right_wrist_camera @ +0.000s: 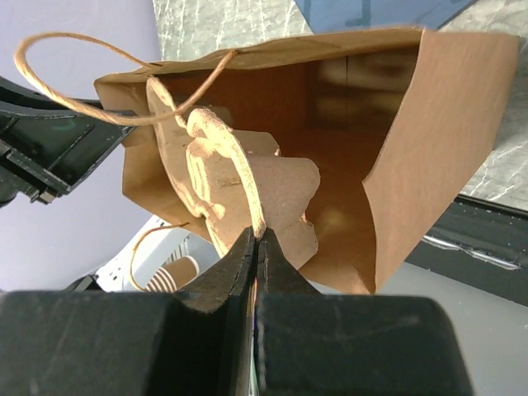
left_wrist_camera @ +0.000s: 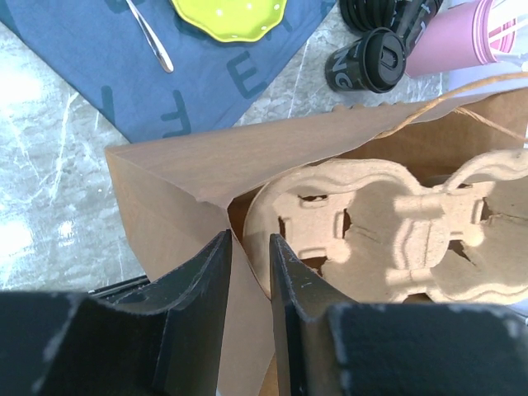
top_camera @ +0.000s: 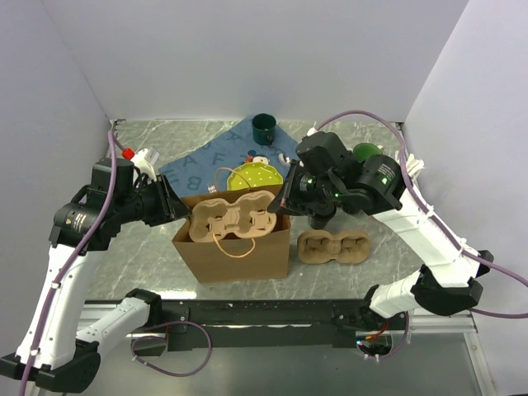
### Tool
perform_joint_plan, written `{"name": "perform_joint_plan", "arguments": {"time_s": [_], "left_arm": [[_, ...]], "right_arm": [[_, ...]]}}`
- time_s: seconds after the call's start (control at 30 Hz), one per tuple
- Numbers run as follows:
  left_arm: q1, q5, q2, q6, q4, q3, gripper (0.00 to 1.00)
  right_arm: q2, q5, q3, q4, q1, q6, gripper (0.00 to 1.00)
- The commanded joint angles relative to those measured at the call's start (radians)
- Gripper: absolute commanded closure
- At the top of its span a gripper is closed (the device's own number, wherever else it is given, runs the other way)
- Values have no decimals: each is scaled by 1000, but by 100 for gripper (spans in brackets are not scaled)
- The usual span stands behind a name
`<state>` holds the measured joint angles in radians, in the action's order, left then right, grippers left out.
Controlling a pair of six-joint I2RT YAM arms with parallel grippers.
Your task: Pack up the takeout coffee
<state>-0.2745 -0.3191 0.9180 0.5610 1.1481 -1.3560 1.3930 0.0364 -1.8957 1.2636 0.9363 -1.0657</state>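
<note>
takeout coffee (left_wrist_camera: 369,63) – where is it, what's it look like? —J

Best seen on left wrist cam. Small black cup upright on the desk (left_wrist_camera: 49,165), outside and beyond the paper bag (left_wrist_camera: 181,165). Round black lid faces cam, white lettering on side, unreadable. More black w/ ribbed rim (left_wrist_camera: 375,10) behind it, cut off at frame top, can't tell if it's another cup. Pink tumbler (left_wrist_camera: 458,37) just beside. Top cam: right arm partly covers that spot. —R

Grippers? —J

Left gripper (left_wrist_camera: 250,239): fingers nearly together, bag's thin creased side wall btwn them. Right gripper (right_wrist_camera: 256,239): closed tight on edge of cup carrier (top_camera: 231,216). —R

Materials? —J

Carrier is tan moulded pulp, fibrous, lobed outline w/ cut tabs, sits in the bag mouth, partly inside. 2nd carrier (top_camera: 334,246) is flat on desk right of bag. Bag is smooth brown kraft w/ twine handles (right_wrist_camera: 74,82), bottom in shadow. Desk is grey marbled. Behind bag: blue lettered cloth (left_wrist_camera: 82,74), yellow-green scalloped plate (left_wrist_camera: 231,12) cut off by frame, metal spoon (left_wrist_camera: 153,37). Dark green mug (top_camera: 266,125) at back. —R
</note>
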Motion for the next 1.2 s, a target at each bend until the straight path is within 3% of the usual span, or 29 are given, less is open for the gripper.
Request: {"name": "perform_joint_plan", "arguments": {"time_s": [0.0, 0.23, 0.7, 1.17], "left_arm": [[0, -25, -4, -7, 10, -14, 69], [0, -23, -4, -7, 10, -6, 69], [0, -5, 7, -13, 28, -8, 69], [0, 8, 21, 7, 36, -22, 69]], "right_arm": [[9, -1, 9, -53, 10, -4, 100], [-14, -33, 78, -69, 12, -8, 100], [-5, -75, 7, -21, -19, 39, 100], [21, 8, 47, -52, -44, 125, 100]]}}
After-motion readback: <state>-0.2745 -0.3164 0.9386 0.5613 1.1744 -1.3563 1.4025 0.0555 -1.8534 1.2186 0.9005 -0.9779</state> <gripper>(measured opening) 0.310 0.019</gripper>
